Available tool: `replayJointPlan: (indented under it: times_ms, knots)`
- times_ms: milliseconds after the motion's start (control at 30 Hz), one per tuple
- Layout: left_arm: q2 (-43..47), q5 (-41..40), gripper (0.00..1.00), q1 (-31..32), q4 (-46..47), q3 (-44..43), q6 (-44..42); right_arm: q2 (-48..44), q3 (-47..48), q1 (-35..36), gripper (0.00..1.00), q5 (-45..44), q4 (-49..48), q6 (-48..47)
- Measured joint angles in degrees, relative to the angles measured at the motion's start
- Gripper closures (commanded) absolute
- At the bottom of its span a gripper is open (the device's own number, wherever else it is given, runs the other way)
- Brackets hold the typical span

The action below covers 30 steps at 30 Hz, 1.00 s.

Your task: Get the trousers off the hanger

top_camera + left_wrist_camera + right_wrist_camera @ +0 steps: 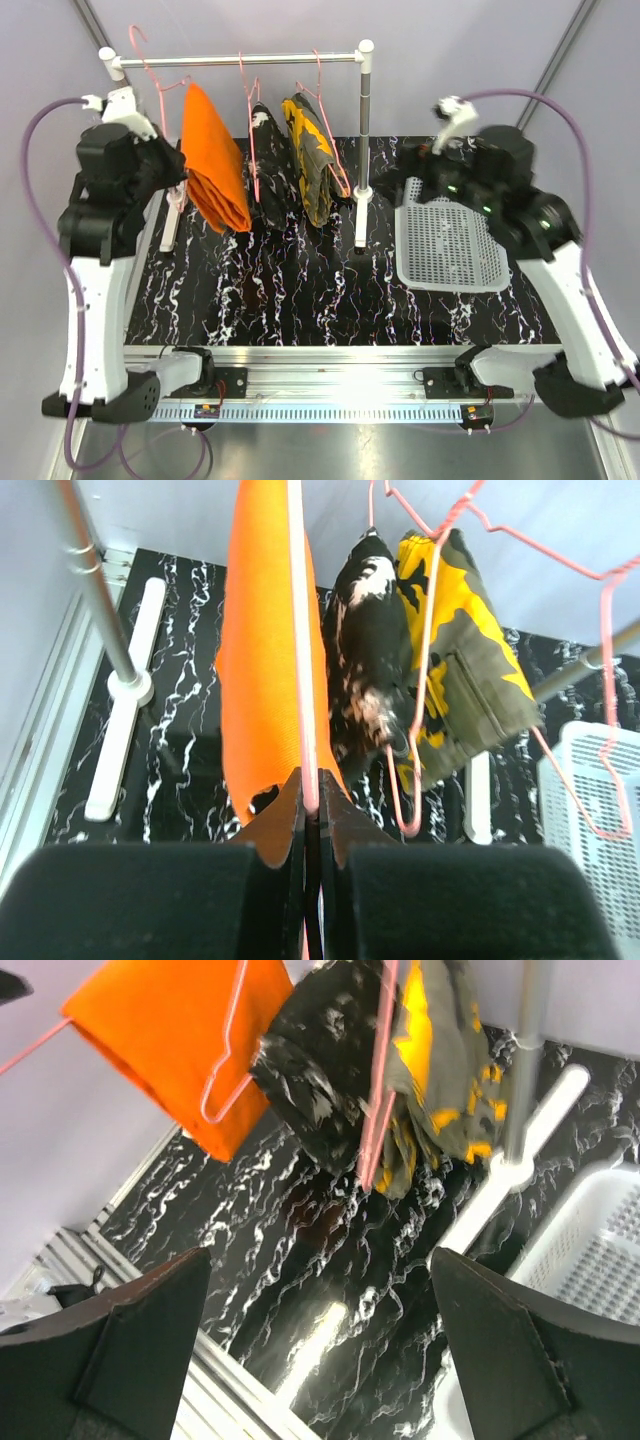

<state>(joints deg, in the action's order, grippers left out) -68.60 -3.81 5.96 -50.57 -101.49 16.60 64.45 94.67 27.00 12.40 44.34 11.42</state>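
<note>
Pinching pink hanger (298, 630), left hand (311, 792) beside orange trousers (260, 660).

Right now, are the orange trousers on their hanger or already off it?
On. The orange trousers hang folded over the pink hanger, in both the top and left wrist views; the left pincer is shut on that hanger's wire.

Orange trousers (262, 660), top out of frame

Two trousers (268, 160) hang on hangers (251, 140) side by side along the rail (240, 59), left of the basket (445, 245).
</note>
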Motion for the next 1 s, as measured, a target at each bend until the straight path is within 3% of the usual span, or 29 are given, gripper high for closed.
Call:
replayJointPlan:
  times_ms: [233, 533, 767, 1000]
  knots:
    - [11.0, -1.2, 1.0, 0.0, -4.3, 1.5, 3.7, 19.2, 15.7, 22.5, 0.0, -11.9, -1.2, -6.3]
    - [21.8, -0.7, 1.0, 0.0, -11.8, 3.8, 11.6, 23.9, 6.9, 44.4, 0.01, -27.2, -21.5, -11.2]
    - [24.0, -0.6, 1.0, 0.0, -16.8, 1.6, 16.7, 30.6, 2.5, 55.1, 0.01, -36.0, -37.4, -17.5]
    - [24.7, 1.9, 1.0, 0.0, -17.2, -0.3, 19.9, 39.0, 2.5, 55.8, 0.01, -42.0, -43.3, -20.5]
